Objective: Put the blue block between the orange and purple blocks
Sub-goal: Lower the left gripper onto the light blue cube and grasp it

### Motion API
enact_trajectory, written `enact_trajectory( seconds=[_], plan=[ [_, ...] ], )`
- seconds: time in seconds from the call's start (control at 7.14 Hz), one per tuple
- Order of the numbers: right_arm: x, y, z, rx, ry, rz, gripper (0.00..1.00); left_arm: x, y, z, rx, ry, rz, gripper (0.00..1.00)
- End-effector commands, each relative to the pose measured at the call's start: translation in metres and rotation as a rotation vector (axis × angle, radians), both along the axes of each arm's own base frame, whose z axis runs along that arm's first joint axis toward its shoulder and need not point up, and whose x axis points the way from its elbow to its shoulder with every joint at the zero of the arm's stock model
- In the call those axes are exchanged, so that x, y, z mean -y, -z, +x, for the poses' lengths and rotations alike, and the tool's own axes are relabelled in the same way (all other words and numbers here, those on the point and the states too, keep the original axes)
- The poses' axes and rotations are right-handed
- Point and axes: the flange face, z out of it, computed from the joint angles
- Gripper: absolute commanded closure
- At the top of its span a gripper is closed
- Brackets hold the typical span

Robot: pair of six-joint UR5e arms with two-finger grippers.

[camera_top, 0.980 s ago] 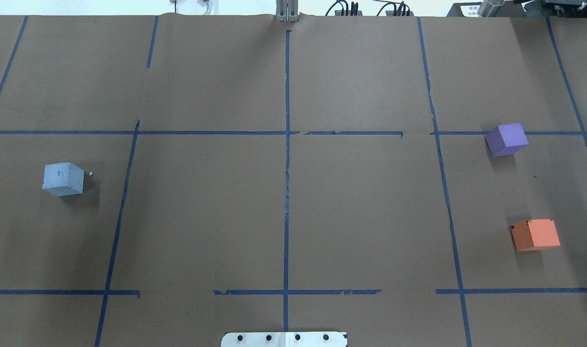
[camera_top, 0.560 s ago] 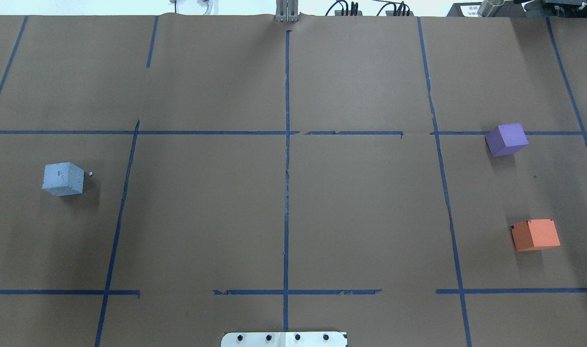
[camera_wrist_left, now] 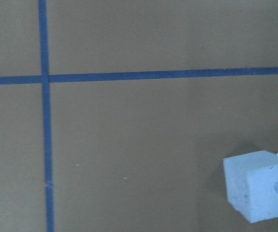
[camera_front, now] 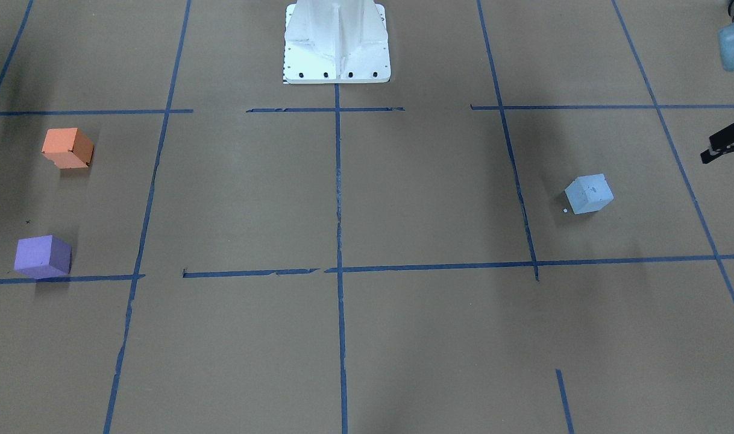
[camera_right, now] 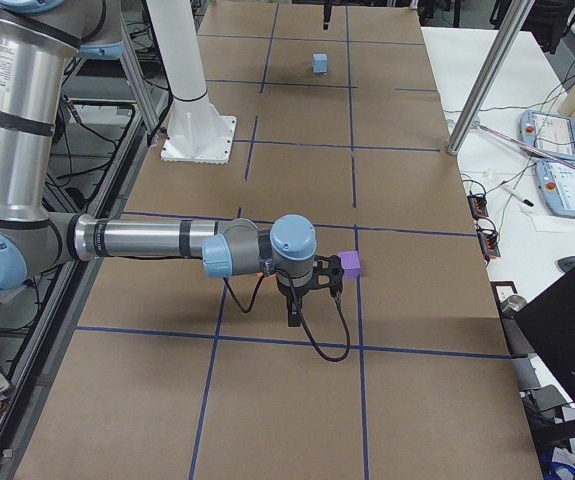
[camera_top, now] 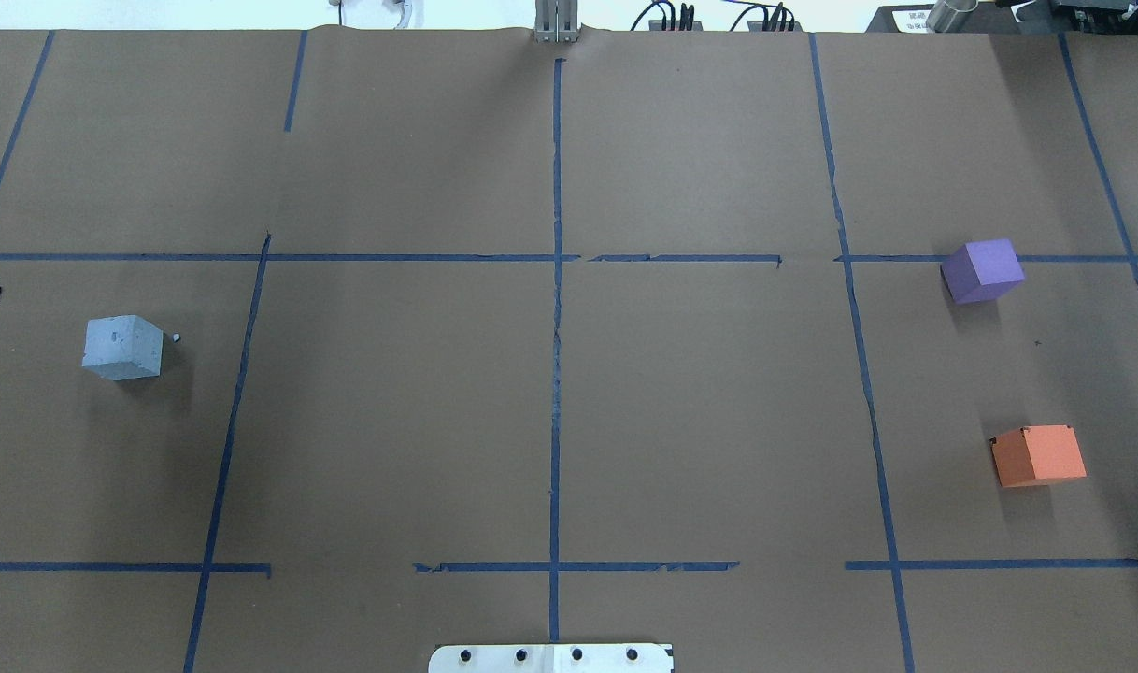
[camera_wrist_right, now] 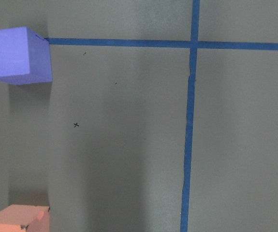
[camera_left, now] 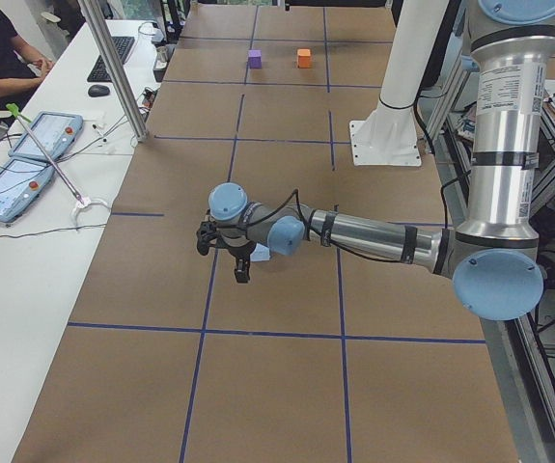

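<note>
Brown paper covers the table [camera_top: 391, 393], ruled into squares by blue tape lines [camera_top: 556, 374]. The pale blue block [camera_top: 122, 347] sits on my left side of it, resting flat on the paper inside one square, with a tiny white speck [camera_top: 176, 337] just beside it. My left claw [camera_front: 727, 158] hangs near that block, further out toward the table's end, and does not touch it. In the front view its black fingers stand apart with brown paper showing between them, so I read it as spread wide, though the frame edge cuts one finger off. My left wrist camera catches the blue block in its lower right corner.

Far across on my right, the purple block [camera_top: 983, 270] sits touching a tape line. The orange block [camera_top: 1038, 455] lies nearer my white base [camera_front: 337, 42]. The two are apart, with a small black x mark [camera_wrist_right: 76, 125] on the paper between them. The blue block is well apart from both and not yet between them.

My right claw [camera_right: 312, 300] shows only in the side view, over the paper near the purple block. It is spread wide.
</note>
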Motion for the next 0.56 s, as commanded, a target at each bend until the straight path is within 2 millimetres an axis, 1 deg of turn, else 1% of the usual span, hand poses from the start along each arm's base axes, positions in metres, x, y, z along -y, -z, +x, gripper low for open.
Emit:
enact_trajectory(
  seconds=[0.0,0.14,0.28,0.42],
  plan=[
    [-0.001,-0.002,-0.001,0.004,0.002,0.012,0.00,-0.012,0.028,0.099,0.016,0.035,-0.043,0.00],
    [-0.002,-0.009,-0.001,0.003,0.002,0.000,0.00,-0.016,0.028,0.121,0.052,0.043,-0.038,0.00],
    [-0.002,-0.010,-0.001,0.002,0.003,-0.004,0.00,-0.017,0.020,0.128,0.073,0.040,-0.039,0.00],
    [-0.002,-0.010,-0.001,0.002,0.002,-0.005,0.00,-0.015,0.013,0.147,0.094,0.020,-0.038,0.00]
  ],
)
